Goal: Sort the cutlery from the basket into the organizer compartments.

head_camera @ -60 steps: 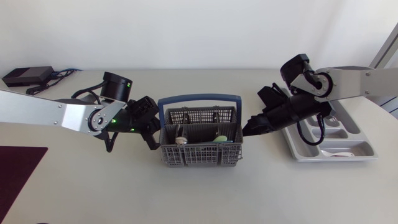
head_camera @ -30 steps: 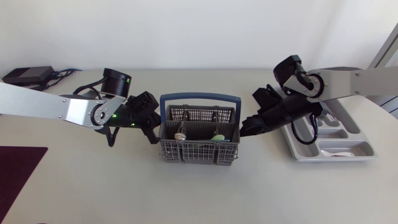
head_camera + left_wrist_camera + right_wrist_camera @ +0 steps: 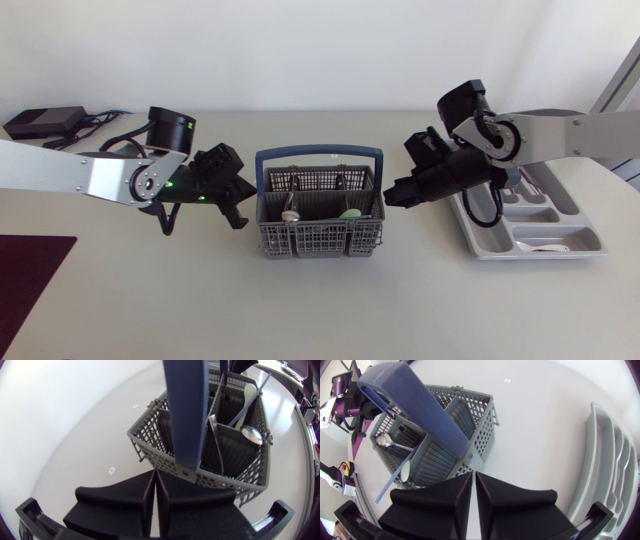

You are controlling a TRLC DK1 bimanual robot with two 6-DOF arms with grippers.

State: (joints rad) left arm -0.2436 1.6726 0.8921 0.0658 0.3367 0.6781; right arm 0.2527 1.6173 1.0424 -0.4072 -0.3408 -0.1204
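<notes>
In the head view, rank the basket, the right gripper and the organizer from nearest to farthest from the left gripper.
1. basket, just beside the left gripper
2. right gripper, at the basket's other side
3. organizer, farthest right

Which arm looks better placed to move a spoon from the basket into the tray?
Probably the right: the right gripper sits beside the basket, with the organizer just behind it. The left gripper is on the basket's far side.

Left arm and right arm extended inward, left gripper closed, right gripper closed
</notes>
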